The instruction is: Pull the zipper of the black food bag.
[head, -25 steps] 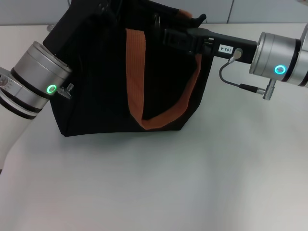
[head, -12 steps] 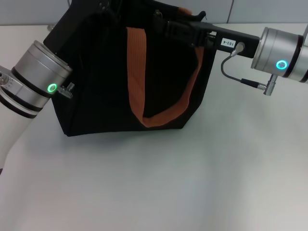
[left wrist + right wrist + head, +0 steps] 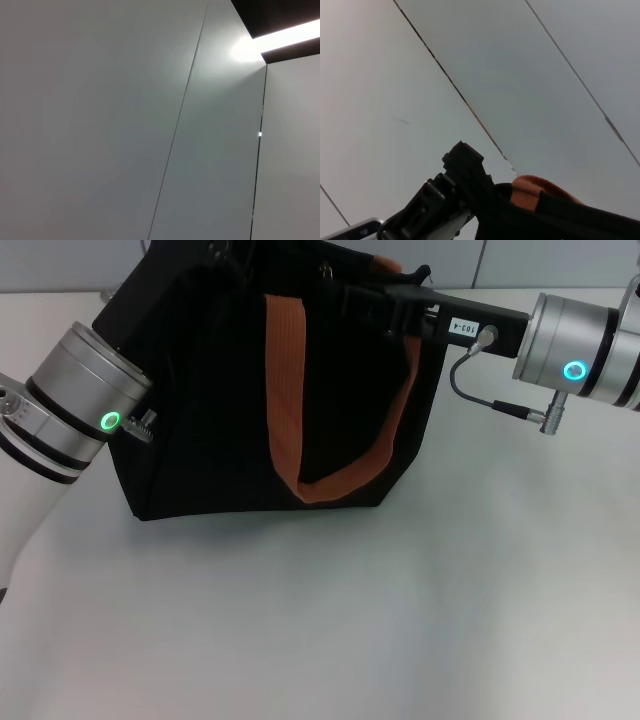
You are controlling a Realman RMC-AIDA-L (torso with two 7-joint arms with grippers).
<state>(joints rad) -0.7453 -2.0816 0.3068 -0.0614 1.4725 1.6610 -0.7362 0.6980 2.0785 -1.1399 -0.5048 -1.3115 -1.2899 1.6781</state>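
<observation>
The black food bag point(image 3: 220, 420) stands upright on the white table point(image 3: 400, 620), one orange-brown strap point(image 3: 285, 370) looping down its front. A small silver glint that looks like the zipper point(image 3: 325, 273) sits on the bag's top edge. My right gripper point(image 3: 355, 298) reaches in from the right along that edge, its tip just beside the glint; black on black hides how its jaws stand. In the right wrist view the bag's top point(image 3: 570, 220) and a strap end point(image 3: 532, 187) show. My left gripper point(image 3: 205, 260) is against the bag's upper left corner.
The table's front and right parts spread wide and bare. A grey cable point(image 3: 480, 400) loops under my right wrist. The left wrist view holds only pale wall panels point(image 3: 125, 125) and a bright light strip point(image 3: 285, 37).
My right gripper has stayed at the bag's top edge and shifted slightly left. The left arm and the bag have hardly moved.
</observation>
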